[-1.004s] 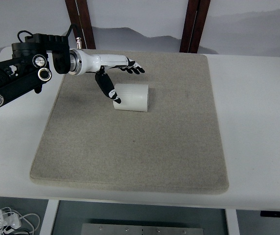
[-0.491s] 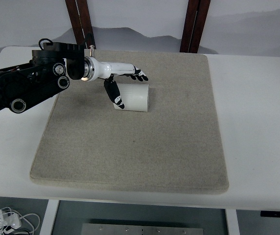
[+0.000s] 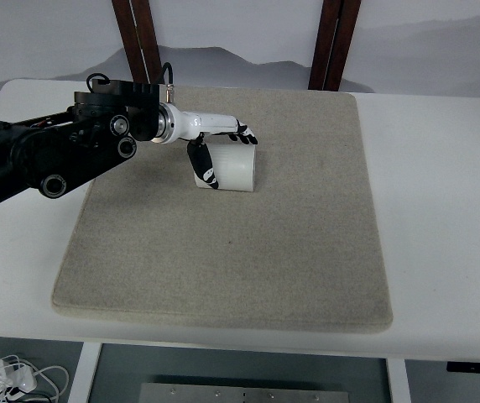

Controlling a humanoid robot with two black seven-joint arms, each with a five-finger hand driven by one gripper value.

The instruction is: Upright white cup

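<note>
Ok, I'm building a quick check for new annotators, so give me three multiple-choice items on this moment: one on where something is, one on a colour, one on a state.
1. Where does the white cup lie?
A. on the bare table, right of the mat
B. on the far part of the grey mat
C. at the mat's near edge

2. What colour are the left hand's fingertips?
A. black
B. red
C. all white

3. How is the cup standing?
A. upright, mouth up
B. upside down
C. on its side

Key: 1 B, the cup sits on the mat toward the middle of its far edge. 2 A, the fingers of the left hand end in black tips. 3 C, the cup's round wall rests on the mat, with the hand's fingers over its top and thumb at its left end.
</note>
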